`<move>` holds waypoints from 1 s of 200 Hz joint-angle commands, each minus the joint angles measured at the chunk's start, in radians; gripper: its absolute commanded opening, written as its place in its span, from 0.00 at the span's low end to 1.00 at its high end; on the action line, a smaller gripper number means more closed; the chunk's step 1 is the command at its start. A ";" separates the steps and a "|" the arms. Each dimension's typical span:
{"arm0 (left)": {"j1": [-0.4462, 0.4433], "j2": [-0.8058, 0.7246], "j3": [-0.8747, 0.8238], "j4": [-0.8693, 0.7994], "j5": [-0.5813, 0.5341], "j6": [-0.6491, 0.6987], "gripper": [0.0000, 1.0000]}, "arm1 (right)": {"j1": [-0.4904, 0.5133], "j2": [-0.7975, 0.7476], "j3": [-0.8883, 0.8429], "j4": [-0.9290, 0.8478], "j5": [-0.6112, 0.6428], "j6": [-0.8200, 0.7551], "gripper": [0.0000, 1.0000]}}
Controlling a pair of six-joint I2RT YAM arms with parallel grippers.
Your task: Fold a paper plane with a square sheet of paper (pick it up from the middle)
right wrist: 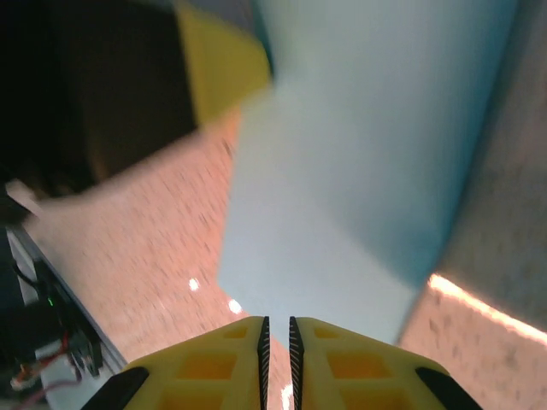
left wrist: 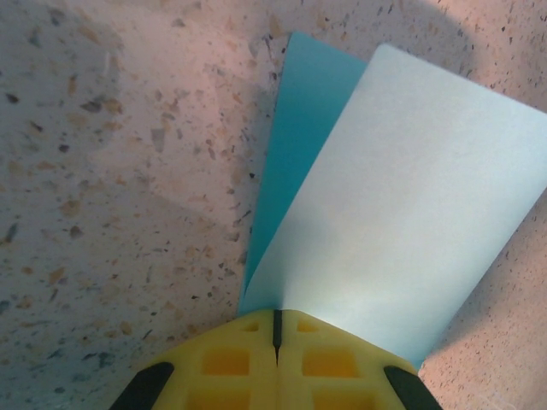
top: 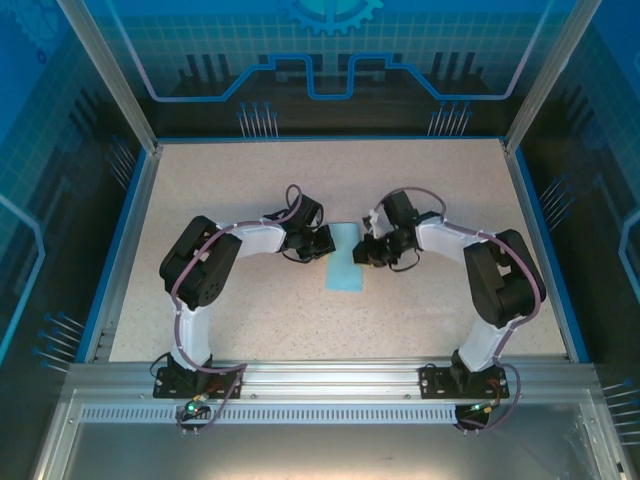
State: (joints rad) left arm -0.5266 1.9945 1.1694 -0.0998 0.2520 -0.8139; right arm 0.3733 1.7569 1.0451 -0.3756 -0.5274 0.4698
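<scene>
Lying near the centre of the surface (top: 210, 180), the square sheet of paper (top: 347, 258) is doubled into a narrow strip between the two arms. The left gripper (left wrist: 276, 318) is fully closed, pinching the near edge of the sheet where both layers converge. The upper layer (left wrist: 402, 205) fans up and away from the lower one. The right gripper (right wrist: 277, 325) stands almost closed, with a thin slit between its fingers. The wrist view is blurred, so it cannot be told whether the gripper holds any paper.

Hazards:
- The layers are visibly skewed. Pressing the crease now would set it off-centre.
- Pulling against the left pinch could tear or wrinkle the thin sheet.
- Releasing the pinch early would let the flap spring open.
</scene>
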 commanded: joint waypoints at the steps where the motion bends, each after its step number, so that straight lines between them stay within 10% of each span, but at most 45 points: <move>1: -0.009 0.042 -0.012 -0.089 -0.029 -0.013 0.00 | -0.026 0.070 0.089 0.020 0.036 0.028 0.16; 200: -0.008 0.046 -0.002 -0.120 -0.024 -0.005 0.00 | -0.093 0.233 0.237 0.042 0.040 0.049 0.16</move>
State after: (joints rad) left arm -0.5266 1.9945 1.1702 -0.1028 0.2520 -0.8139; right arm 0.2859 1.9888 1.2362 -0.3382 -0.4786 0.5026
